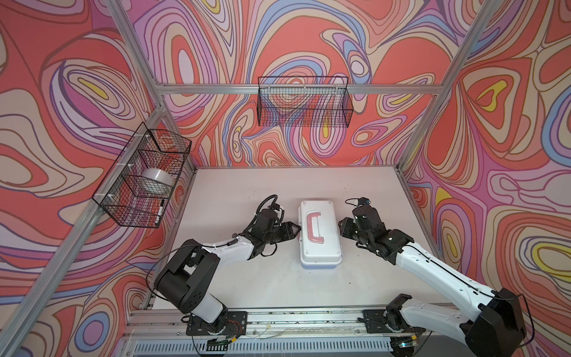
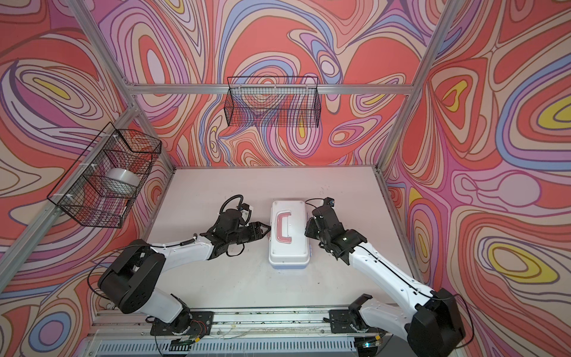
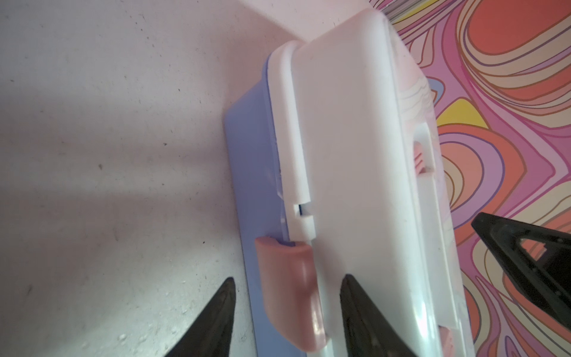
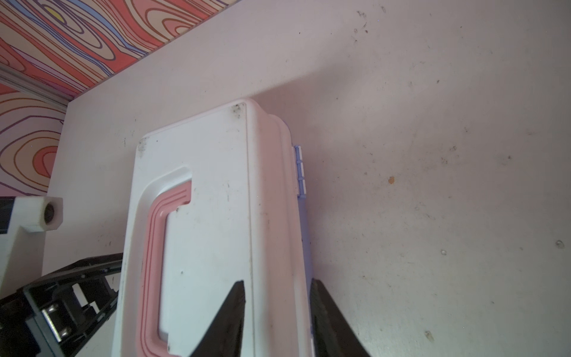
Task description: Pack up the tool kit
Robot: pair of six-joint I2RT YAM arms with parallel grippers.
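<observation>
The tool kit (image 1: pixel 319 244) lies on the tabletop (image 1: pixel 234 191) between the left fingers (image 3: pixel 213 321), which straddle a latch (image 3: pixel 290 287) on its near side, and the right fingers (image 4: pixel 228 321), which straddle its opposite edge, with a back basket (image 1: pixel 304 102) on the wall far beyond both and a side basket (image 1: pixel 142 176), holding a roll (image 1: pixel 156 180), well left of the left fingers.

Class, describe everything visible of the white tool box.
The white rounded plastic tool box lies flat on the white table, lid closed. A pink handle sits folded into the lid; the base is light blue, with a pink latch on one side and a blue hinge opposite. The left hand straddles the latch, the right hand the hinge-side rim.
</observation>
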